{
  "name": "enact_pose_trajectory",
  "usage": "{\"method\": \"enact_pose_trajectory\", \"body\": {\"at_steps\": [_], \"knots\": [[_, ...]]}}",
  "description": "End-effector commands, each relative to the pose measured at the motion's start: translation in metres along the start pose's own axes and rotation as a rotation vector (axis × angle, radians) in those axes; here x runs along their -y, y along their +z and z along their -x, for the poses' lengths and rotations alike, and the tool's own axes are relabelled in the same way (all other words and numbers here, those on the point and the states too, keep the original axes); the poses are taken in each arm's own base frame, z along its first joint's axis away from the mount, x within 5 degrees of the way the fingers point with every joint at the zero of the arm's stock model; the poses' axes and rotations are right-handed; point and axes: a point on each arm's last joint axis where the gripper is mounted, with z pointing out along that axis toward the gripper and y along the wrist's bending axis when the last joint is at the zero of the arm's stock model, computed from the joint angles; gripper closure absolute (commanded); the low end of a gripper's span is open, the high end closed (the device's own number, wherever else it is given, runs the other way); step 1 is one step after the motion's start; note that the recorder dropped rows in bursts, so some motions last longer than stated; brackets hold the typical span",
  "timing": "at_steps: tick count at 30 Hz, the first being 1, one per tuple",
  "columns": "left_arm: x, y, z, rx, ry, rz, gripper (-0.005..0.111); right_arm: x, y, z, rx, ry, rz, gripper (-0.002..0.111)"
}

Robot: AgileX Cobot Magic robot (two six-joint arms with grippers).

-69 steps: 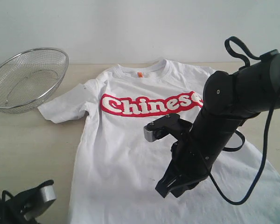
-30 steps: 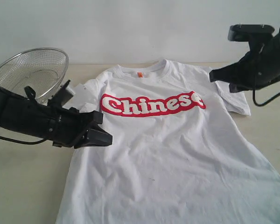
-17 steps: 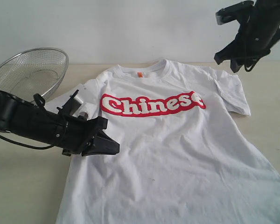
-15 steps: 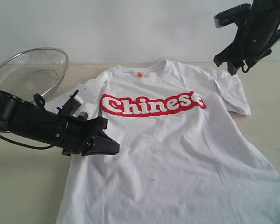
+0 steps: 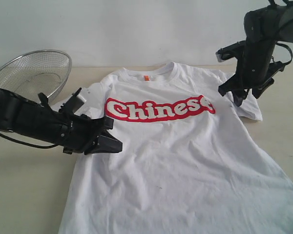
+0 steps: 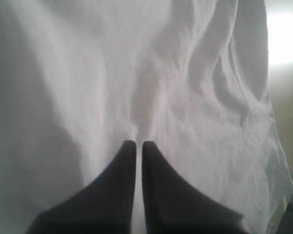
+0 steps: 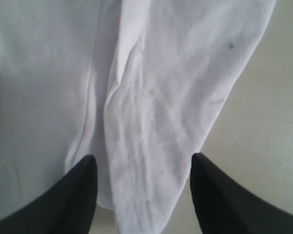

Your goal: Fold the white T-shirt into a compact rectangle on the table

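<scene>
Now seeing the right gripper (image 5: 229,97) dropped low, jaws newly spread, straddling a sleeve of the white T-shirt (image 5: 176,146) lying flat mid-table (image 5: 29,195). Spotting the left gripper (image 5: 118,145) pinched together on cloth opposite. Probably sleeve fold next.

The left arm (image 5: 29,122) is matte black and knobbly, with a small silver block (image 5: 79,99) and a thin black cable (image 5: 24,144) underneath. The right arm (image 5: 256,48) is black too, rounded, with wedge-shaped fingers (image 7: 78,195).
</scene>
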Motion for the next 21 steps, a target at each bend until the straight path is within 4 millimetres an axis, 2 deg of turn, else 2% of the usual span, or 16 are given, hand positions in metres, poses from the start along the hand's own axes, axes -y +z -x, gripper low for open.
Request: {"method": "enact_pose_trajectory", "body": {"at_steps": [1,10,21], "knots": [[-0.001,0.004,0.004,-0.013,-0.006,-0.007,0.102,0.004,-0.003,-0.002,-0.018,0.021,0.0,0.057],[-0.015,0.02,-0.007,-0.079,-0.064,-0.03,0.102,0.004,-0.001,-0.003,-0.044,-0.01,-0.044,0.057],[-0.016,0.02,-0.007,-0.075,-0.075,-0.036,0.102,-0.003,-0.001,0.0,-0.032,-0.017,-0.028,0.057]]}}
